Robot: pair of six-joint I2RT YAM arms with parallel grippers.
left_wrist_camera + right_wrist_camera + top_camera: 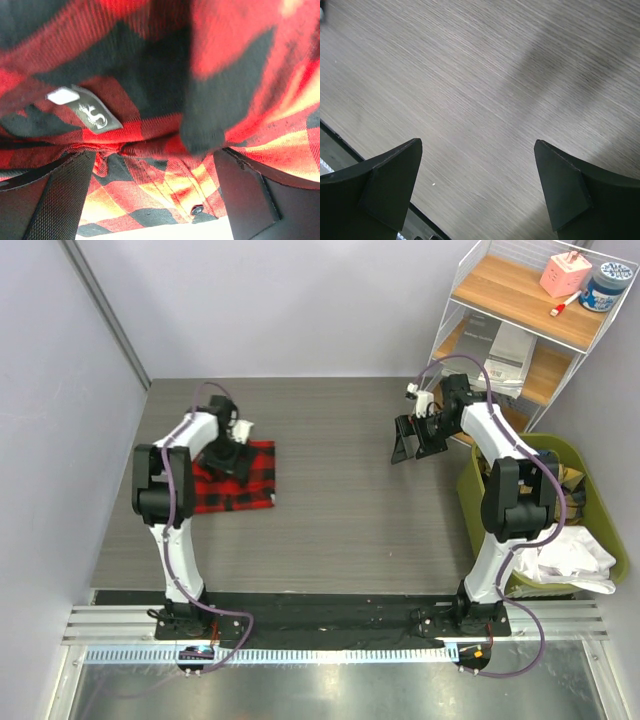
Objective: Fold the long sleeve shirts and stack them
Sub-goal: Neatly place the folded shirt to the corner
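The folded red-and-black check flannel shirt (254,487) lies just beneath the wide-open, empty left hand (232,446); that fold looks done. The right hand (415,437), equally wide, probably must fetch another from the green plastic bin (472,502) beside it.

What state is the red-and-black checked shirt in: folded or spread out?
Folded. The shirt lies on the table as a compact rectangle with no sleeves trailing out, and the left wrist view shows cloth layers overlapping.

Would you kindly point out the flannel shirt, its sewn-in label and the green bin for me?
flannel shirt (250,490), top external view, on the checked cloth's near right part.
sewn-in label (95,116), left wrist view, middle of the grey tag.
green bin (472,502), top external view, on its left wall.
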